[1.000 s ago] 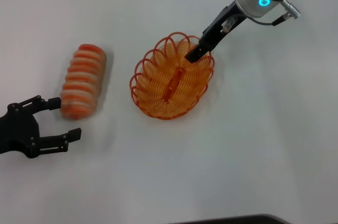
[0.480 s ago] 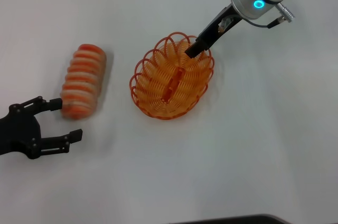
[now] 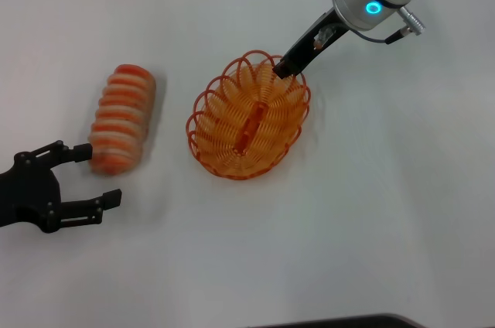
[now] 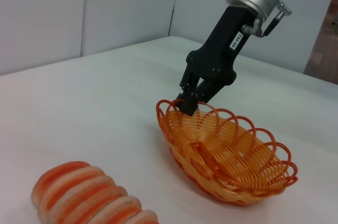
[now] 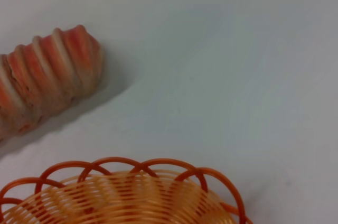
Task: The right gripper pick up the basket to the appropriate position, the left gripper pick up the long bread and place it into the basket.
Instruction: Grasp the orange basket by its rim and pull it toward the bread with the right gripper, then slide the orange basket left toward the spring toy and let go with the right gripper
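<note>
The orange wire basket [image 3: 210, 139] sits mid-table, tilted, with its far rim raised. My right gripper [image 3: 285, 70] is closing on that far rim, as the left wrist view also shows [image 4: 188, 105]. The long bread [image 3: 122, 117], striped cream and orange-red, lies on the table left of the basket, apart from it. My left gripper [image 3: 97, 175] is open and empty just in front of the bread's near end, one fingertip close beside it. The left wrist view shows the bread [image 4: 90, 197] and basket [image 4: 232, 176]. The right wrist view shows the bread [image 5: 45, 78] and the basket rim [image 5: 121, 165].
The white table [image 3: 371, 212] stretches around both objects. A dark edge [image 3: 340, 322] runs along the bottom of the head view. Grey wall panels [image 4: 105, 7] stand beyond the table in the left wrist view.
My right gripper has moved a little left and away, and the basket has shifted left with it. The left gripper and the bread have not moved.
</note>
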{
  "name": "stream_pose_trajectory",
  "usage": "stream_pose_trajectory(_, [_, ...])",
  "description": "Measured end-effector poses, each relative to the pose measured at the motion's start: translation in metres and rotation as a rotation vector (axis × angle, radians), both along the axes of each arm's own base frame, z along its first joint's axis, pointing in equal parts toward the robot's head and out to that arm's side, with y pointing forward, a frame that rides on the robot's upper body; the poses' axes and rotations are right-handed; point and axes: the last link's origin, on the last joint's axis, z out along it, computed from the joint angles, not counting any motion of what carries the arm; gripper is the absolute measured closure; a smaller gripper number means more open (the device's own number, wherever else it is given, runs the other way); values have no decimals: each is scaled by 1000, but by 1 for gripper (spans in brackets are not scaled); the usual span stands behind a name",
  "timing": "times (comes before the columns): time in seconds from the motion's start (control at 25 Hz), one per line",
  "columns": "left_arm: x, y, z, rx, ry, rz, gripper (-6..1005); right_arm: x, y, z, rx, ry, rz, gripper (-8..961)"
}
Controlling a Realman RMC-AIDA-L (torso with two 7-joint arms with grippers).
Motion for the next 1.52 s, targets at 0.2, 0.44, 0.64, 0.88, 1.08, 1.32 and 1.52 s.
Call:
stream_pose_trajectory(0.2, [0,0,0,1,-2,0,62,0,0,0,2,3,-7,700])
stream_pose_trajectory(0.44, [-1,-1,0,2,-2,1,62,2,-1,0,3,8,-18,859])
stream_pose_trajectory(0.64, [-1,-1,1,3,-2,2,63,3,-6,0,-13,67,-64,885])
stream_pose_trajectory(0.88, [1,-1,0,9,-11,2,63,12,-12,17,-2,187,-221,889])
stream_pose_trajectory(1.08, [3,0,-3,7,-17,0,64,29,-16,41,53,283,-364,902])
stream_pose_trajectory(1.32, [5,3,-3,16,-15,-6,64,52,-22,72,118,420,-532,903])
stream_pose_trajectory(1.52, [5,5,0,31,-3,-14,65,78,-33,84,186,499,-717,902])
